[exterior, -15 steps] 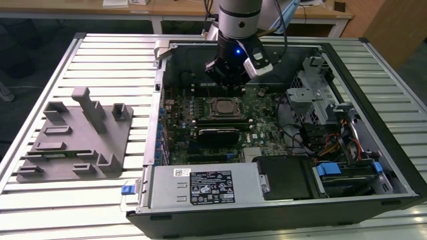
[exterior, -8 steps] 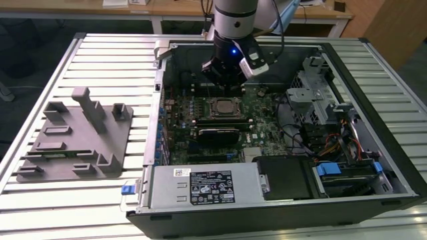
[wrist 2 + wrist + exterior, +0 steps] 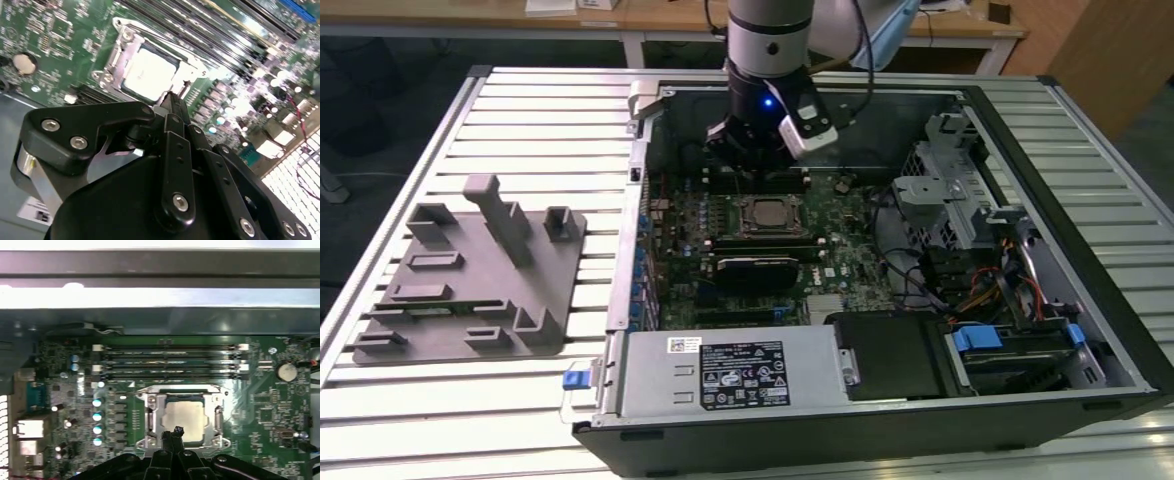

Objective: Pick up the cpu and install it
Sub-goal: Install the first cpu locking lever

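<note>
The cpu (image 3: 184, 419) is prob. v. light, thin and fully stiff: no flex, so it won't give under a pinch. The silvery lid looks smooth, so likely slippery on its flat face. The contact side and the socket under it are the fragile bits, I'd judge; any tilt or drag risks damage. Best hold is by two opposite edges at the pale rim, kept level, not on the lid face. As it lies now there's little edge to get at. It sits flat inside the metal socket frame (image 3: 150, 416) on the green motherboard (image 3: 270, 410), w/ the frame hugging it all round and the memory slots (image 3: 170, 361) just beside the socket. Can't tell if the frame's plate is latched. The gripper (image 3: 176, 434) has its fingers together, tips meeting in a point, nothing seen btw them. In both wrist views the tips line up over one edge of the cpu, roughly at that side's midpoint in the first and near a corner in the second, w/ the chip lying beyond them. Whether the tips touch the lid or hang just above it I can't say, though in the exterior view there seems to be a small gap. In that view the arm stands nr vertical inside the open computer case (image 3: 1067, 120), w/ the gripper just past the socket on the far side. The grey fixture plate (image 3: 467, 280) lies on the table well apart, at the exterior view's left.
</note>
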{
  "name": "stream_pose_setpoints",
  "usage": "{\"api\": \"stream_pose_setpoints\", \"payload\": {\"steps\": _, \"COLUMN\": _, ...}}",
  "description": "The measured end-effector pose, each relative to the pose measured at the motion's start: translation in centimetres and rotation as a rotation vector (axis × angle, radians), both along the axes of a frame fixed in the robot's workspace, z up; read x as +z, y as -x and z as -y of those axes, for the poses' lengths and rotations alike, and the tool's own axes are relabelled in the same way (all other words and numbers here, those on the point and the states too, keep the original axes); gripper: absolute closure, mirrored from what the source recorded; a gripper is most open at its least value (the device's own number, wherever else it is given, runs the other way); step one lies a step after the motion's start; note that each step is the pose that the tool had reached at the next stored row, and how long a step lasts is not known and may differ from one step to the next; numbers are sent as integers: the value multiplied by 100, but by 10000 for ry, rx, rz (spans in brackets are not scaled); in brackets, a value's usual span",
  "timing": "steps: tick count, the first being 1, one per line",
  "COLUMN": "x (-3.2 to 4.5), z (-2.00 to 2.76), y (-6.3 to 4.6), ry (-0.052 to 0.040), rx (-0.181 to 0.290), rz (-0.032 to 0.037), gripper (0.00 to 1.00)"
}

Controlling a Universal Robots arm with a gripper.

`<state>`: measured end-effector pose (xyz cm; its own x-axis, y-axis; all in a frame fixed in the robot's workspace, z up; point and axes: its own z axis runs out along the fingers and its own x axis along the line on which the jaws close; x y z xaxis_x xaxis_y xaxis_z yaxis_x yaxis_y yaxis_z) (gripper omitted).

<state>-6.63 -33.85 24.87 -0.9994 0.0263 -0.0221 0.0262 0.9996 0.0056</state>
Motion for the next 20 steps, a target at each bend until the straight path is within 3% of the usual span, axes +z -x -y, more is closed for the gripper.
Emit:
{"api": "stream_pose_setpoints", "payload": {"steps": 11, "x": 0, "z": 0, "y": 294, "ry": 0, "rx": 0, "rz": 0, "gripper": 89}}
{"api": "stream_pose_setpoints", "payload": {"steps": 16, "x": 0, "z": 0, "y": 376, "ry": -15, "rx": 0, "rz": -1, "gripper": 89}}
{"api": "stream_pose_setpoints", "payload": {"steps": 18, "x": 0, "z": 0, "y": 381, "ry": -128, "rx": 2, "rz": 0, "gripper": 89}}
{"api": "stream_pose_setpoints", "payload": {"steps": 20, "x": 0, "z": 0, "y": 383, "ry": -308, "rx": 1, "rz": 0, "gripper": 89}}
